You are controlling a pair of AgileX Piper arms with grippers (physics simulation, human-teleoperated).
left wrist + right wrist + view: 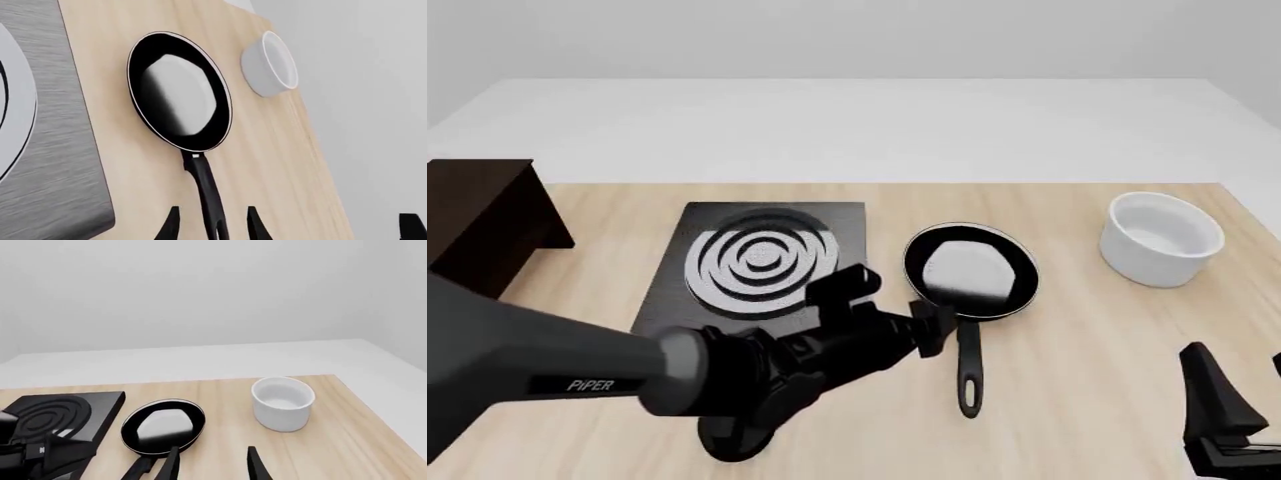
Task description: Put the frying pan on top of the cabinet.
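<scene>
**Listener:** Which step are you on?

**Me:** I am lining up the grasp; nothing is being carried yet. The frying pan (972, 270) is lying flat on the pale wooden bench (1068, 340), between the black stove slab (761, 262) and a white bowl (1160, 238). Its thin handle (968, 365) is pointing back toward my side.

**Listener:** Where are your arms?

**Me:** I am reaching in with my left end effector (212, 225) from the stove side. In its own camera the two fingers are spread, one on each side of the handle's end, and I see no contact. My right end effector (212, 465) is hanging near the front right edge of the bench, fingers apart too, holding nothing.

**Listener:** And the cabinet?

**Me:** The dark brown cabinet (487, 215) is standing at the far left of the bench, well apart from the pan, beyond the stove slab.

**Listener:** What does the next move need?

**Me:** I judge I should close on the handle squarely. Because it is long and thin, the pan may droop or twist in my grip, so a firm pinch matters. Then I would lift clear of the stove slab, carry the pan left, and set it level on the flat top.
</scene>
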